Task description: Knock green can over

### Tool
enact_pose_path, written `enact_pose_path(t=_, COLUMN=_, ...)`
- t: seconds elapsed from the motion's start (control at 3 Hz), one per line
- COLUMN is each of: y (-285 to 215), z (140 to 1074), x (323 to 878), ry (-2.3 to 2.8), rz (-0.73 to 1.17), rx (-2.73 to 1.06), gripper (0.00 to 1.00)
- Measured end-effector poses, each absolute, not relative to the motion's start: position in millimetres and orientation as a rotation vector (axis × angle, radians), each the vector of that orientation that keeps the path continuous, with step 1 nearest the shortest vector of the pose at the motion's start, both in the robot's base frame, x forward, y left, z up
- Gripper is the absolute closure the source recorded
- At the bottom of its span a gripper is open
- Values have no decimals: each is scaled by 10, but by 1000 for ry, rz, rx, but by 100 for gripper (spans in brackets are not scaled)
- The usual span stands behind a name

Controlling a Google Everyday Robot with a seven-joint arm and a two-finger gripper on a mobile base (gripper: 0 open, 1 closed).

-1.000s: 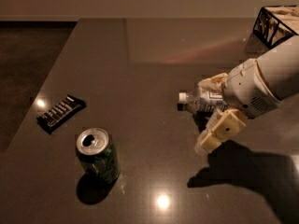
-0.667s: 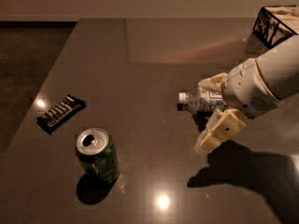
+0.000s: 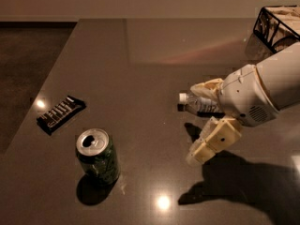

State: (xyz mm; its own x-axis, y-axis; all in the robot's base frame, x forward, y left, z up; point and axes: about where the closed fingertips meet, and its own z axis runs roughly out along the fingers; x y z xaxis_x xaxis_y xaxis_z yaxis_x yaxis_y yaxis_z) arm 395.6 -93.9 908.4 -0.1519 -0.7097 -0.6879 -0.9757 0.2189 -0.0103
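Gripper (image 3: 193,123), jaws spread empty near the dark counter's (image 3: 140,69) right edge, should strike the upright shiny green metal can (image 3: 97,156) high.

The cream end effector (image 3: 196,123), right of centre, hides most of the clear plastic bottle (image 3: 191,99); the black wire basket (image 3: 276,25) is cut off top-right.

The gripper (image 3: 195,123), at 3 o'clock, has blocky cream fingers (image 3: 216,141) on a rounded white wrist (image 3: 243,97) bearing a small grille (image 3: 256,113).
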Motion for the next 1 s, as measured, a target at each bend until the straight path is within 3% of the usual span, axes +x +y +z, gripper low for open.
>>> enact_pose_path(t=1.0, y=278, z=8819, x=3611, ry=1785, rz=840, rx=-1547, gripper=0)
